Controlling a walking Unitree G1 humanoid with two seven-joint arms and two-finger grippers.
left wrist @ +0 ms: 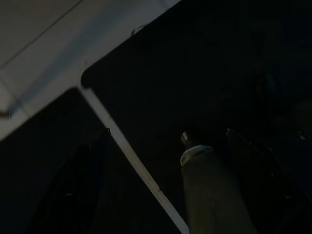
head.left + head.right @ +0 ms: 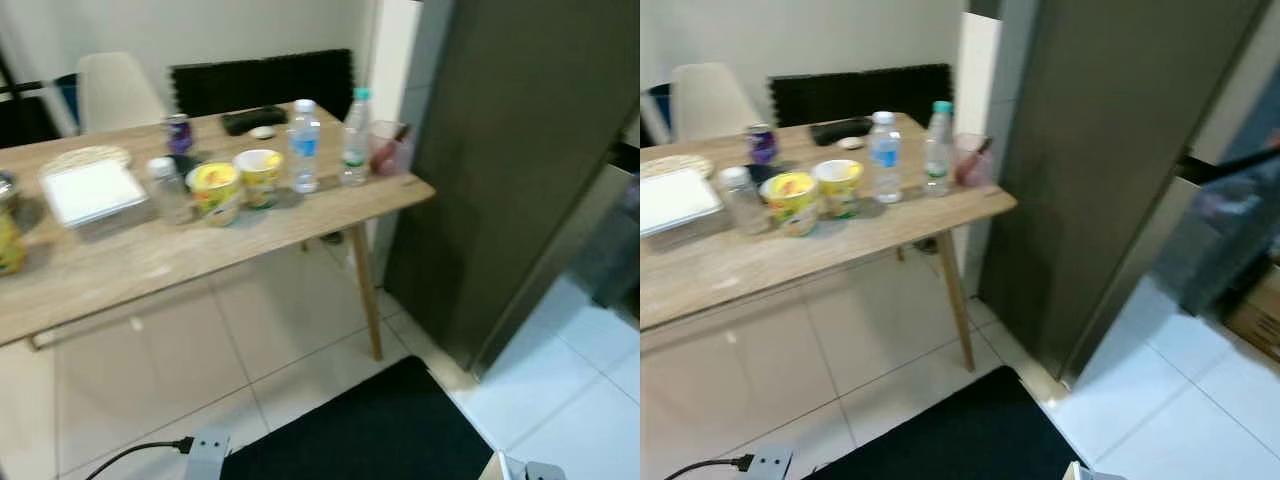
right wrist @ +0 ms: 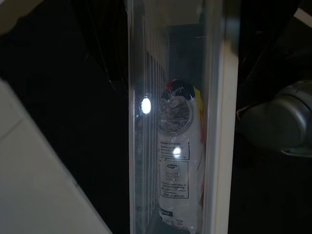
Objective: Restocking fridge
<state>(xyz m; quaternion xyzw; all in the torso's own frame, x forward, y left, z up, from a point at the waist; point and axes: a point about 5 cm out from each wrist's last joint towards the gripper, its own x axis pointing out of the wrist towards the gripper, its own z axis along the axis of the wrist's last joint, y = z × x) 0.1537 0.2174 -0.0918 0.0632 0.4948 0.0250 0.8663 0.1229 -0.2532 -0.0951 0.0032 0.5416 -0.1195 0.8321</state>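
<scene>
A wooden table (image 2: 100, 270) holds two water bottles (image 2: 304, 145) (image 2: 355, 138), two yellow cups (image 2: 215, 192) (image 2: 260, 177), a purple can (image 2: 179, 133), a small jar (image 2: 165, 188) and a pink cup (image 2: 388, 148). The tall dark fridge (image 2: 520, 170) stands just right of the table. In the right wrist view a white printed food packet lies inside a clear plastic container between my right gripper's fingers. The left wrist view is very dark; my left gripper (image 1: 168, 132) hangs over the black mat, its two fingers faintly seen apart with nothing between them.
A white box (image 2: 92, 192) and a woven mat lie on the table's left part. A pale chair (image 2: 115, 90) stands behind it. On the tiled floor lie a black mat (image 2: 370, 430) and a power strip (image 2: 205, 450) with its cable.
</scene>
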